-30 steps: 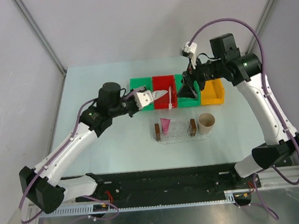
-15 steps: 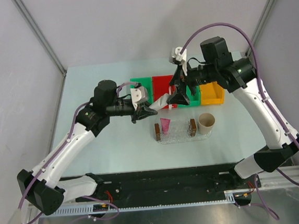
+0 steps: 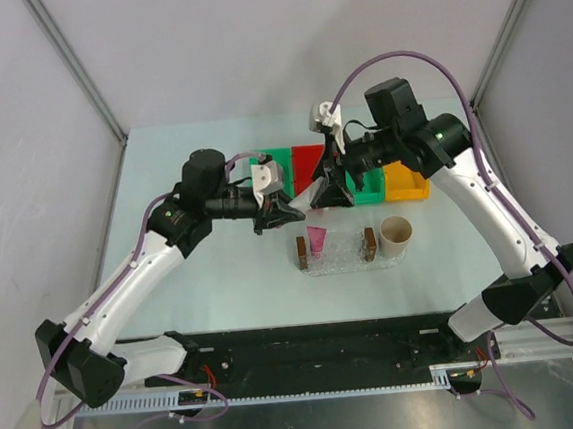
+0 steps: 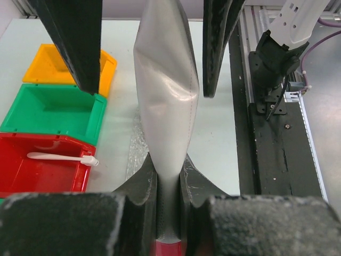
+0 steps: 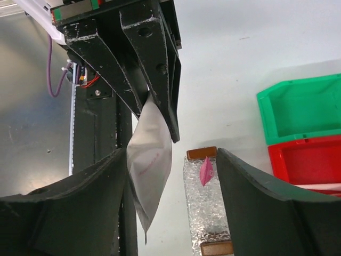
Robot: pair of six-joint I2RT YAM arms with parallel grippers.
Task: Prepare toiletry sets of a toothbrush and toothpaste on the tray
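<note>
As the right arm has swung left from over the bins in the last second, the right gripper (image 3: 331,200) now hangs with its jaws wide apart on either side of the free end of a flat silvery pouch (image 4: 168,106). The left gripper (image 3: 289,214) has turned that end toward it and keeps its own jaws clamped on the other end. This looks like a hand-over or a two-handed pull being set up, though the right jaws have not closed. A trace of magenta shows at the clamped end, but I cannot tell whether the pouch is a second toothpaste. Below the meeting point the tray (image 3: 346,259) carries one magenta toothpaste (image 3: 317,240) at its left end, while the toothbrush (image 4: 61,157) lies alone in the red bin (image 4: 32,181), so no set looks complete yet. The surface (image 3: 202,282) is pale and matt. A green bin (image 4: 53,109) and a yellow bin (image 3: 410,182) stand in line with the red one along its far side, and a beige cup (image 3: 397,233) sits just beside the tray's right handle. Plain grey walls (image 3: 251,37) and slanting metal posts (image 3: 73,68) close the room.
</note>
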